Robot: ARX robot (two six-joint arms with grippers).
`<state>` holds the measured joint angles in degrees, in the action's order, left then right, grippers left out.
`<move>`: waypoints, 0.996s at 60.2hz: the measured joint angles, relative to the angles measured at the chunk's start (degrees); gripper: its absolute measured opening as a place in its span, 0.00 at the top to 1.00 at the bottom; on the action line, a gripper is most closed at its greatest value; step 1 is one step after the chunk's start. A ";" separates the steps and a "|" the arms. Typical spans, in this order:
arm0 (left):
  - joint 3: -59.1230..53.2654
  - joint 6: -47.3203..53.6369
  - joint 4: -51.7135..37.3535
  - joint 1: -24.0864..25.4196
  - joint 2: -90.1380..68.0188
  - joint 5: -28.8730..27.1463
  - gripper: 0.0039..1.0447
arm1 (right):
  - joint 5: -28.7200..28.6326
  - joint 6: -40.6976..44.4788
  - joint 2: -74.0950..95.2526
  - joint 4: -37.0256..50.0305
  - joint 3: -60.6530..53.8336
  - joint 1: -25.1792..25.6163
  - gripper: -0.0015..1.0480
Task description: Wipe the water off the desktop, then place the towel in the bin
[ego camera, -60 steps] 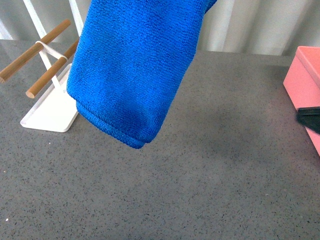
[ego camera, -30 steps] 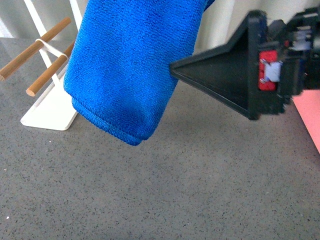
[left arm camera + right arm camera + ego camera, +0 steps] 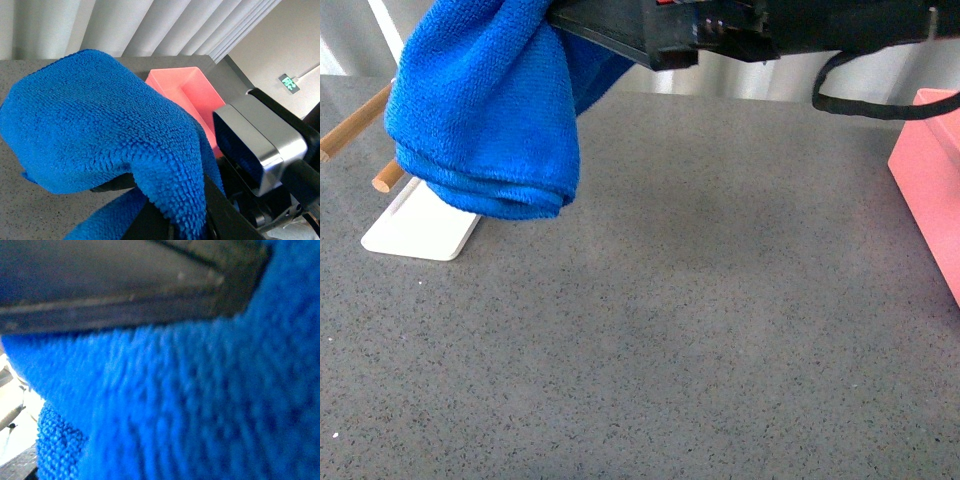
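Note:
The blue towel (image 3: 485, 110) hangs bunched above the far left of the grey speckled desktop (image 3: 700, 320), clear of it. My left gripper (image 3: 172, 227) is shut on a fold of the towel (image 3: 100, 120); the front view does not show this gripper. My right gripper (image 3: 570, 20) reaches in from the right along the top edge, open, its tip against the towel's upper part. In the right wrist view the towel (image 3: 190, 405) fills the picture under one dark finger (image 3: 125, 285). The pink bin (image 3: 932, 185) stands at the right edge, and it looks hollow in the left wrist view (image 3: 192, 95).
A white tray (image 3: 420, 228) with wooden rods (image 3: 355, 122) stands at the far left, partly behind the towel. A black cable (image 3: 865, 105) hangs from the right arm near the bin. Pale curtains run along the back.
The towel has swung left and risen, bunching into a shorter bundle. The right arm has moved from mid-right up to the top edge, its tip now at the towel.

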<state>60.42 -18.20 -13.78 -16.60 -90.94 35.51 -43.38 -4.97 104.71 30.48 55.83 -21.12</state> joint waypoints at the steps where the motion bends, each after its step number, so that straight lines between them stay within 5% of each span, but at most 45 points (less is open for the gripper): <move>1: 0.00 0.00 0.00 0.00 0.00 -0.02 0.96 | 0.37 -0.28 0.15 0.02 0.28 -0.11 0.14; 23: 0.00 0.02 -0.15 0.09 0.28 -0.39 0.96 | 1.29 -7.78 1.55 5.81 1.79 -2.08 0.75; 33: 0.00 -0.15 -0.15 0.09 0.35 -0.39 0.94 | 1.53 -8.44 1.55 6.27 1.51 -2.05 0.92; 47: 0.00 -0.13 -0.15 0.09 0.35 -0.35 0.49 | 1.75 -8.26 1.29 5.77 0.57 -1.51 0.95; 60: 0.00 -0.13 -0.13 0.09 0.35 -0.57 0.19 | 1.75 -7.85 0.24 4.83 0.44 -0.81 0.95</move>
<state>60.42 -18.33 -13.91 -16.51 -90.59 34.94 -41.63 -12.82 104.95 35.31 56.27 -21.93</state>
